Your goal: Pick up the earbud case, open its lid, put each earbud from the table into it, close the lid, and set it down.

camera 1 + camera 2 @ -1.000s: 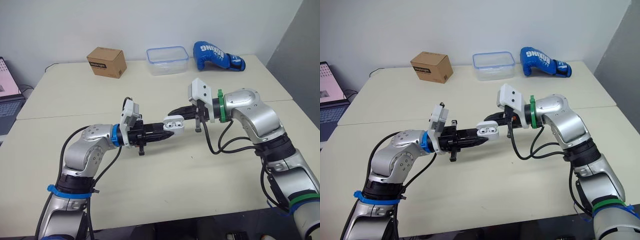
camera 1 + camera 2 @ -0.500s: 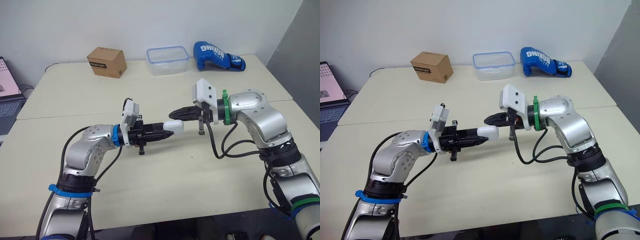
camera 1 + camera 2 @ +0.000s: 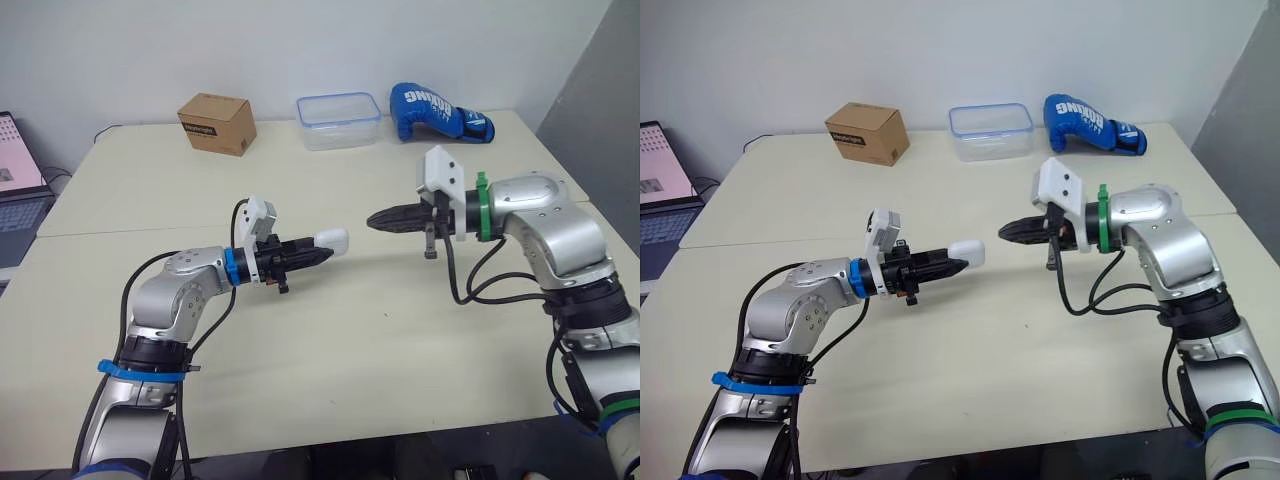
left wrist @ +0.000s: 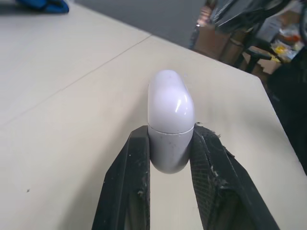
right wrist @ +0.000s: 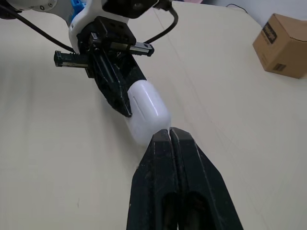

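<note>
Since a second ago the lid of the earbud case (image 3: 331, 241) has gone from open to closed. The right gripper (image 3: 374, 219) has drawn off from it to 3 o'clock and now stands apart.

Left eye view: the left gripper (image 3: 316, 250) holds the case above the table (image 3: 330, 370), near its middle. From the case, a cardboard box (image 3: 213, 123) lies at 11 o'clock, a clear plastic container (image 3: 338, 120) at 12 and a blue boxing glove (image 3: 437, 112) at 1.

Left wrist view: the two black fingers (image 4: 125, 184) clamp the white case's lower half, with its closed lid standing proud of them.

Right wrist view: the right jaws are pressed together with nothing between them, pointing at the case.
</note>
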Controlling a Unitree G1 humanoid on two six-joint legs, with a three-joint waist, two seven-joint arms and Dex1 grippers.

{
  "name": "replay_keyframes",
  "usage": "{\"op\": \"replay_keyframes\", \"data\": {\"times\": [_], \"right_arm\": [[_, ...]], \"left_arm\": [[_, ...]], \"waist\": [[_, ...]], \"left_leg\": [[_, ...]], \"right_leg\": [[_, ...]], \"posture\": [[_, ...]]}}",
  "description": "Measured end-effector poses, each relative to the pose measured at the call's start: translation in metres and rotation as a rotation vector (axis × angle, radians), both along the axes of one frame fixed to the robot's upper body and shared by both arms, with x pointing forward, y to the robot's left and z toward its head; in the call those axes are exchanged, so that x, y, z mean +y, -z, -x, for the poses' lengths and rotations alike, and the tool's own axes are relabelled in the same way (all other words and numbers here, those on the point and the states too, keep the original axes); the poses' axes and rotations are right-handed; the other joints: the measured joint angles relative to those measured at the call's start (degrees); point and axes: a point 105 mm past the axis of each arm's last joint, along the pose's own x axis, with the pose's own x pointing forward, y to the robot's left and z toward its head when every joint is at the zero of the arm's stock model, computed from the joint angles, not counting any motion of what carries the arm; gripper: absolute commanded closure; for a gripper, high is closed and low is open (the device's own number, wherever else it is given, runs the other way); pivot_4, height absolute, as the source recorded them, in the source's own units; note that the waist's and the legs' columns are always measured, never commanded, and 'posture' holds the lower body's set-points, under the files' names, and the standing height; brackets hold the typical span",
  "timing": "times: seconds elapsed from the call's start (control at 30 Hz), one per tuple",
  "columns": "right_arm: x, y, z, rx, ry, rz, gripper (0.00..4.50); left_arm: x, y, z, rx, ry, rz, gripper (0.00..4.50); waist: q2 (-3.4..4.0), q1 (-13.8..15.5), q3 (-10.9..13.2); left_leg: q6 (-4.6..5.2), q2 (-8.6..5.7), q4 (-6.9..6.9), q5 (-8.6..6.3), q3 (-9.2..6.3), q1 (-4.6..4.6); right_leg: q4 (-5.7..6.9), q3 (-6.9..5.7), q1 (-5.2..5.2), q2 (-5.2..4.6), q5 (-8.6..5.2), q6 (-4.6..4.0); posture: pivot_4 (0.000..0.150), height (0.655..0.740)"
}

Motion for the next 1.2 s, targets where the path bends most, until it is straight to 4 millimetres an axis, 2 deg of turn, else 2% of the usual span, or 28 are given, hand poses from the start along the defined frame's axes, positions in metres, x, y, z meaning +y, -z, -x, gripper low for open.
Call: {"op": "replay_keyframes", "data": {"times": [0.17, 0.3, 0.67, 0.97, 1.13, 1.2], "right_arm": [[-0.006, 0.015, 0.008, 0.069, 0.029, -0.023, 4.48], [-0.004, 0.013, 0.014, 0.077, 0.05, -0.062, 4.48], [-0.008, 0.033, 0.019, 0.136, 0.119, -0.074, 4.48], [-0.011, 0.044, 0.02, 0.174, 0.153, -0.074, 4.48], [-0.009, 0.042, 0.022, 0.175, 0.146, -0.081, 4.48], [-0.009, 0.042, 0.023, 0.175, 0.144, -0.081, 4.5]], "left_arm": [[0.0, 0.008, -0.004, 0.202, -0.001, -0.002, 3.72], [-0.005, 0.013, -0.009, 0.292, 0.005, 0.033, 3.72], [-0.008, 0.049, -0.027, 0.409, -0.043, -0.035, 3.72], [-0.003, 0.06, -0.034, 0.446, -0.087, -0.068, 3.72], [-0.002, 0.062, -0.035, 0.457, -0.094, -0.075, 3.72], [-0.002, 0.063, -0.036, 0.457, -0.095, -0.077, 2.98]], "waist": [[0.0, -0.09, 0.0], [0.0, -0.03, 0.0], [0.0, -0.03, 0.0], [0.0, -0.03, 0.0], [-0.01, -0.04, -0.01], [-0.01, -0.03, -0.01]], "left_leg": [[0.0, 0.0, 0.01, 0.0, 0.02, 0.01], [0.0, 0.0, 0.03, 0.0, -0.01, 0.01], [0.0, -0.02, 0.02, 0.0, 0.03, 0.0], [0.0, -0.02, 0.03, 0.0, 0.04, 0.0], [0.0, -0.02, 0.05, 0.0, 0.03, 0.04], [0.0, -0.02, 0.06, 0.0, 0.03, 0.04]], "right_leg": [[0.06, 0.03, -0.02, 0.0, 0.0, 0.0], [0.04, 0.0, 0.0, 0.0, 0.0, 0.0], [0.03, 0.02, -0.01, -0.01, 0.0, 0.0], [0.04, 0.03, 0.0, -0.01, 0.0, 0.0], [0.08, 0.02, 0.03, -0.01, 0.0, 0.0], [0.08, 0.02, 0.04, -0.01, 0.0, 0.0]], "posture": [[0.15, 0.7307], [0.15, 0.7307], [0.15, 0.7307], [0.15, 0.7307], [0.15, 0.7307], [0.15, 0.7307]]}}
